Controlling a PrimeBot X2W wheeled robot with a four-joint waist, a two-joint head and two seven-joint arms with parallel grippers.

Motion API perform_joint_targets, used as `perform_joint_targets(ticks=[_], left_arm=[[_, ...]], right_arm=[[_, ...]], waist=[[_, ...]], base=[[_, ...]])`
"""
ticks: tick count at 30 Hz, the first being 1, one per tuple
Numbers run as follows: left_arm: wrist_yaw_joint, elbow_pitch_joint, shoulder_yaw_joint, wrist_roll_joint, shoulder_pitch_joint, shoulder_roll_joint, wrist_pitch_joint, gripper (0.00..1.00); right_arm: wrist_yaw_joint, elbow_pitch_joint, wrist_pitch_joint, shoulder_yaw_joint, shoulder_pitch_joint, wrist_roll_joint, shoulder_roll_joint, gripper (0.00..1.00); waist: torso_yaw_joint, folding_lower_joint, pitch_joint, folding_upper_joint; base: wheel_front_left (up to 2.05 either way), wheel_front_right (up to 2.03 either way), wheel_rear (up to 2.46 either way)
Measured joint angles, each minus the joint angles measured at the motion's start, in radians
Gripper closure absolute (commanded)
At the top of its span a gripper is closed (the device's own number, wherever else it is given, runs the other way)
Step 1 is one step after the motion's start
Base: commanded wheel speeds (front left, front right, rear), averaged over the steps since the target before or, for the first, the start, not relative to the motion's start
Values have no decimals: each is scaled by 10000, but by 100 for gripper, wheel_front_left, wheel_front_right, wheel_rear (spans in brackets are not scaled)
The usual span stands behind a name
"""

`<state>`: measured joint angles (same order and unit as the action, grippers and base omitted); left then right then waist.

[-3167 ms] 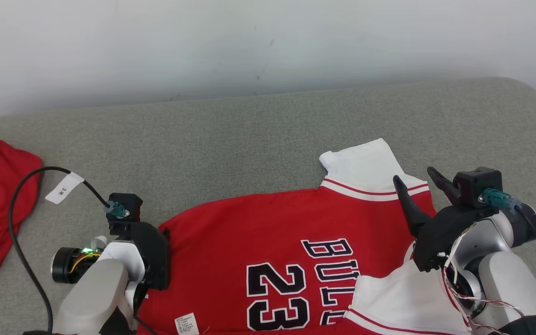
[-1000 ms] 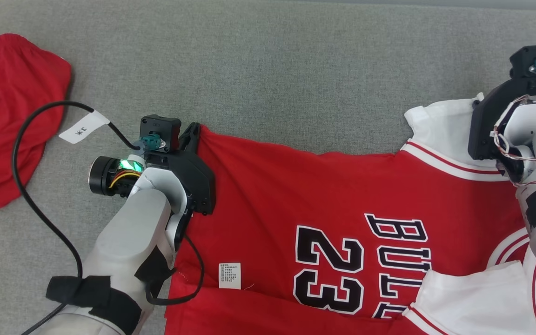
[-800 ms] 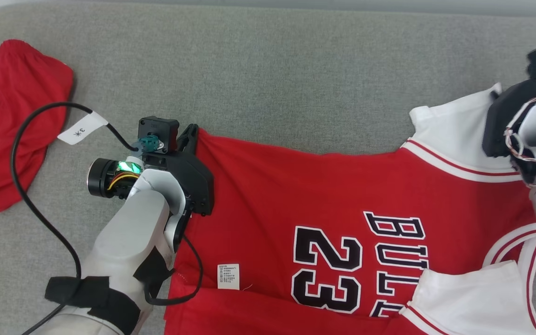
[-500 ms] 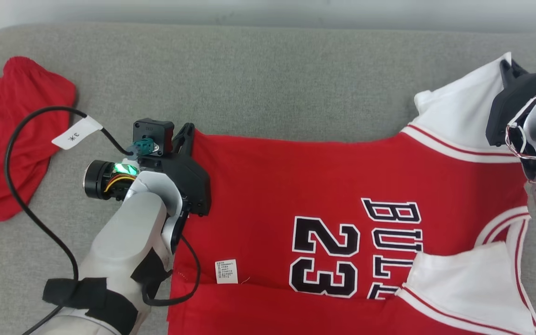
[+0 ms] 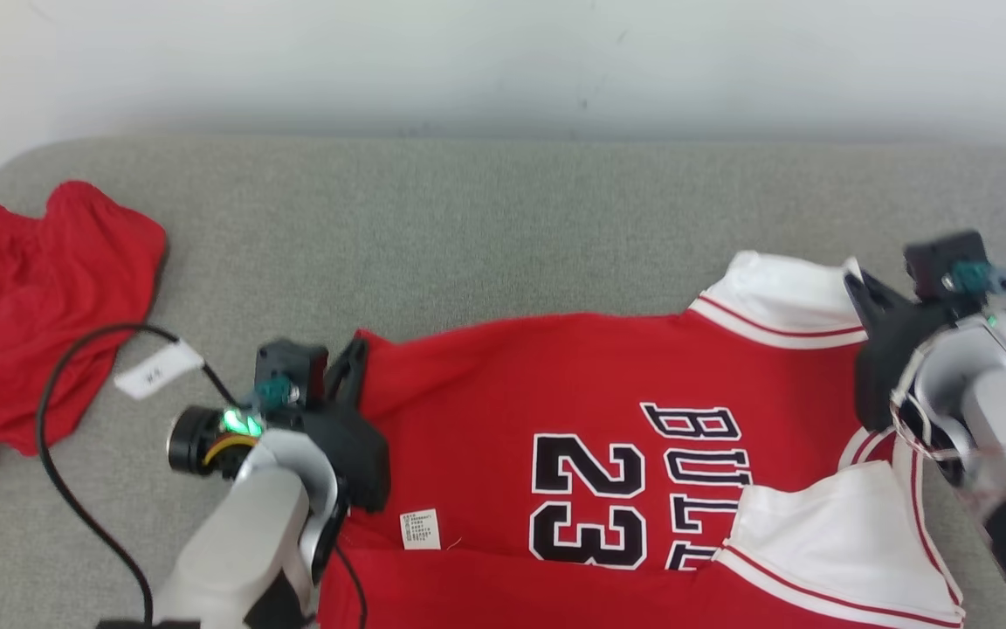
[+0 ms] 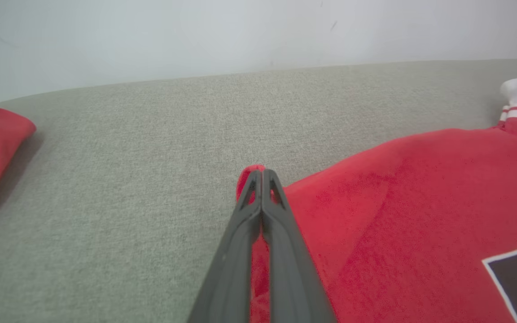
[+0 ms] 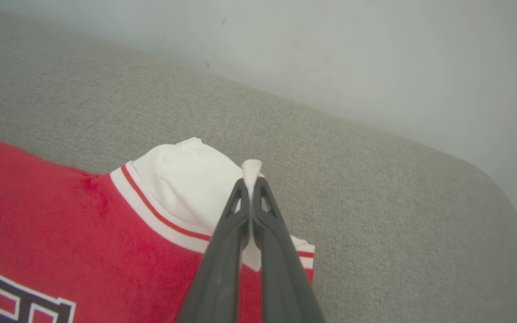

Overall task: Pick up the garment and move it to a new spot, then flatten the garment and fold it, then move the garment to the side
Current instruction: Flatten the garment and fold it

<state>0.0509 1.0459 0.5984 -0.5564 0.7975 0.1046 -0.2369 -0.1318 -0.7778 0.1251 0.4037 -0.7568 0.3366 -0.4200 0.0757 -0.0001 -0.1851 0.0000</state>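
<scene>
Jersey [image 5: 608, 393]: red, "23" face up, spread on the grey padded surface [image 5: 503, 218] at 5 o'clock in the head view. Its near edge is cut off by the frame.

The far edge is held at both ends. The hem corner at the jersey's 10 o'clock is pinched in the left claw [image 6: 262, 176], which is clenched on the red fabric. The white sleeve [image 7: 186, 179] at 2 o'clock is pinched in the right claw [image 7: 251, 179], which is clenched on the sleeve edge.

These two grips are judged to be for lifting the far edge and folding the jersey over. That makes this the fold step, with the fold already begun. The fabric between the claws looks fairly smooth. A second sleeve [image 5: 826, 533] is lapped over the lettering at 4 o'clock and is judged to be folded in on purpose.

Counts:
- one jersey
- two sleeves
- two claws
- one care label [image 5: 420, 528], exposed at the jersey's 7 o'clock
- one spare red garment [image 5: 40, 297], bunched at the surface's 9 o'clock, well apart from the jersey
- one tagged cable [image 5: 75, 419], looped beside the left arm
</scene>
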Motion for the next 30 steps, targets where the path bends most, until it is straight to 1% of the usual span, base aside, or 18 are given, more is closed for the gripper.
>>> perform_joint_targets(ticks=[2, 3, 4, 5, 6, 10, 14, 18, 22, 30], left_arm=[[63, -221, 54, 0, -443, 63, -75, 100], [203, -343, 86, -15, -639, 92, -84, 100], [240, -458, 104, -46, -842, 125, -92, 100], [288, -600, 148, -56, -1212, 295, -98, 100], [288, -600, 148, -56, -1212, 295, -98, 100], [284, -731, 174, -84, -1769, 593, -119, 100], [203, -849, 190, -144, -2095, 727, -71, 100], [136, -918, 199, -174, -2298, 821, -42, 100], [102, -953, 186, -366, -2505, 828, 17, 100], [-84, -1068, 82, -594, -2848, 890, 128, 100]], right_arm=[[0, 777, 245, 397, 618, 631, -564, 100], [0, 1200, 366, 585, 932, 949, -828, 100], [0, 1626, 472, 709, 1257, 1227, -1076, 100], [0, 2464, 627, 830, 1837, 1720, -1561, 100], [0, 2464, 627, 830, 1837, 1720, -1561, 100], [0, 4195, 1179, 915, 2961, 2489, -2391, 100], [0, 5448, 1939, 794, 3981, 2813, -3007, 100], [0, 6380, 2506, 633, 4785, 3009, -3181, 100], [0, 6938, 2894, 376, 5324, 3053, -3246, 100], [0, 7325, 3396, 234, 5886, 2782, -3129, 100]], waist=[[-17, -1, 243, 0], [-24, -1, 363, -1], [-32, -1, 484, 0], [-49, -1, 719, -1], [-49, -1, 719, -1], [-113, -2, 1178, -1], [-241, -2, 1551, -1], [-468, -2, 1735, -1], [-624, -1, 1808, -1], [-604, 1, 1852, -1]], base=[[0, 0, 0], [0, 0, 0], [0, 0, 0], [0, 0, 0], [0, 0, 0], [0, 0, 0], [0, 0, 0], [0, 0, 0], [0, 0, 0], [0, 0, 0]])
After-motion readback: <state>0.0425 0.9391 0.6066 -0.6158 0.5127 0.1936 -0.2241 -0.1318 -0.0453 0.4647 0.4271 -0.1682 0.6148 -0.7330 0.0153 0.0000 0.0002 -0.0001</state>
